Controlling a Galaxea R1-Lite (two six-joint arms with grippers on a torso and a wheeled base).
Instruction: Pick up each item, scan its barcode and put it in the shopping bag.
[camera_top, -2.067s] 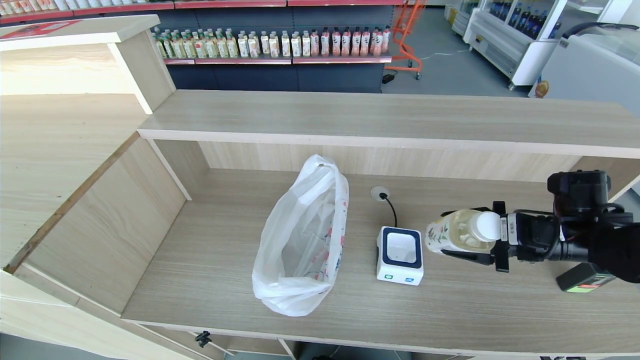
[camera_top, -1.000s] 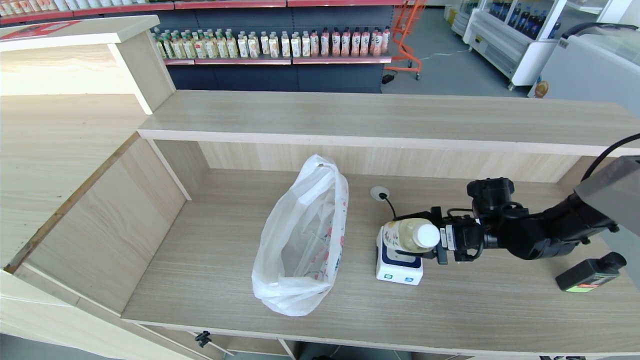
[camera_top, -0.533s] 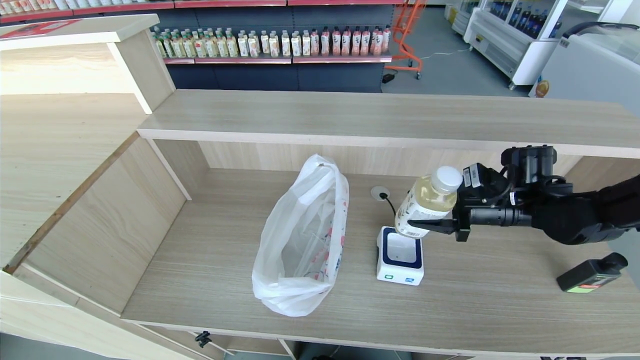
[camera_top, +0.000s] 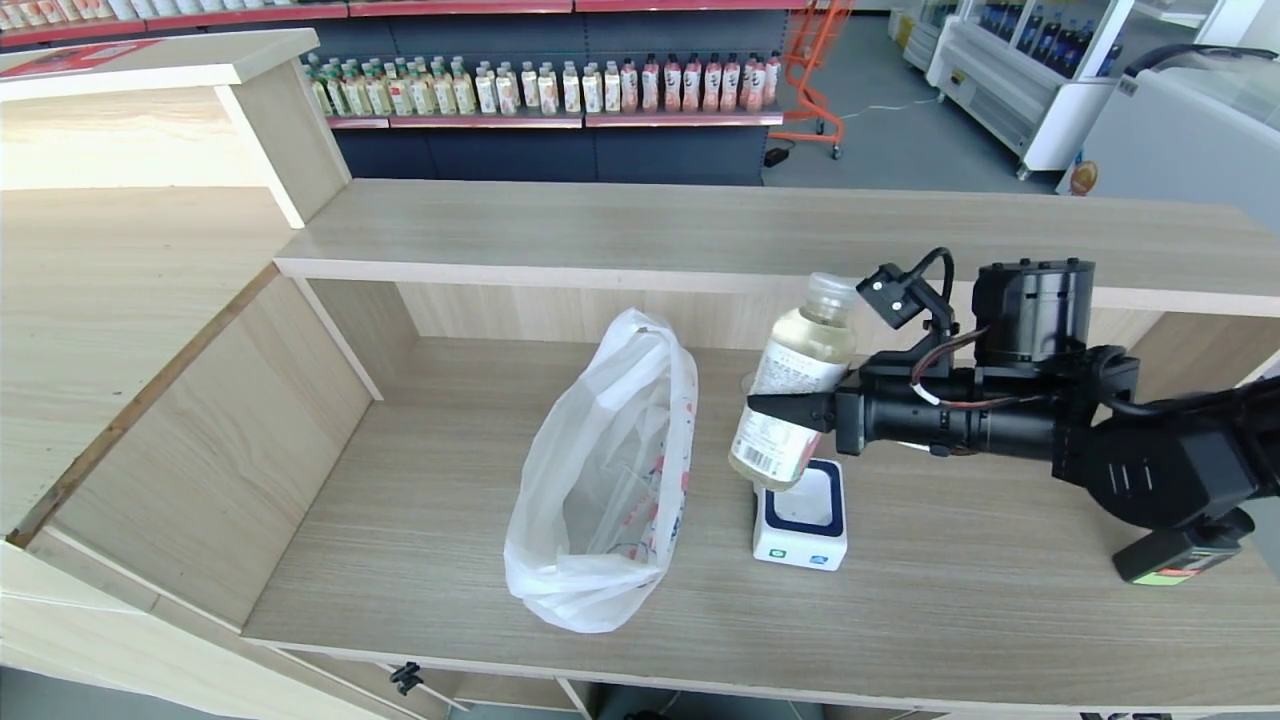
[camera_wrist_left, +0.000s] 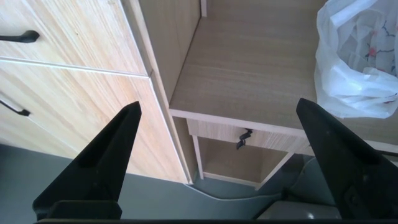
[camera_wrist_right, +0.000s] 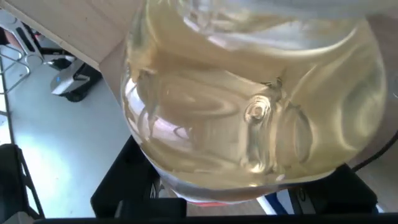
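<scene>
Wooden checkout counter, right pincer clasping tilted pale-yellow bottle over scanner, left pincer spread wide

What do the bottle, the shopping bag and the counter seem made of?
The bottle looks like clear glossy plastic: the pale drink shows through and highlights glint on it. The shopping bag is thin translucent white plastic film, crinkled and slumped. The counter shows matte pale wood grain, likely laminate over board.
</scene>
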